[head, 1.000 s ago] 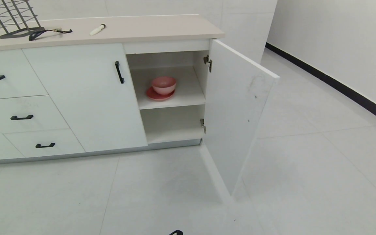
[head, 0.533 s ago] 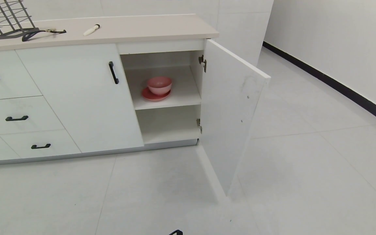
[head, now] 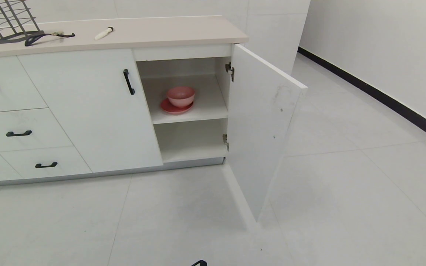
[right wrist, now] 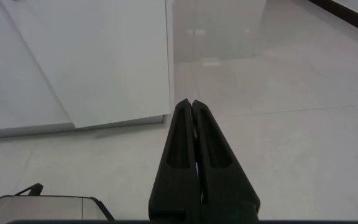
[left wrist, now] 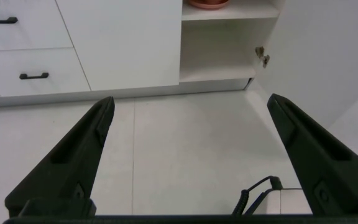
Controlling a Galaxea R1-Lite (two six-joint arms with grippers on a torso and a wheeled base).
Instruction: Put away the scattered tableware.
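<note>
A pink bowl (head: 180,96) sits on a red plate (head: 171,108) on the upper shelf of the open cabinet (head: 187,112); the plate's rim (left wrist: 207,4) peeks in at the edge of the left wrist view. On the countertop lie a white-handled utensil (head: 104,33) and a black ladle (head: 41,36) beside a wire dish rack (head: 7,20). My left gripper (left wrist: 188,107) is open above the floor, facing the cabinet's lower shelf. My right gripper (right wrist: 192,109) is shut with nothing in it, low over the floor by the door's edge.
The cabinet door (head: 261,125) stands swung out to the right into the floor space. A closed door with a black handle (head: 128,81) and drawers (head: 19,133) lie to the left. Open tiled floor (head: 346,184) stretches right toward a wall with a dark baseboard (head: 375,94).
The whole head picture shifted slightly left between one second ago and half a second ago, so the camera moved. Since then nothing has visibly changed.
</note>
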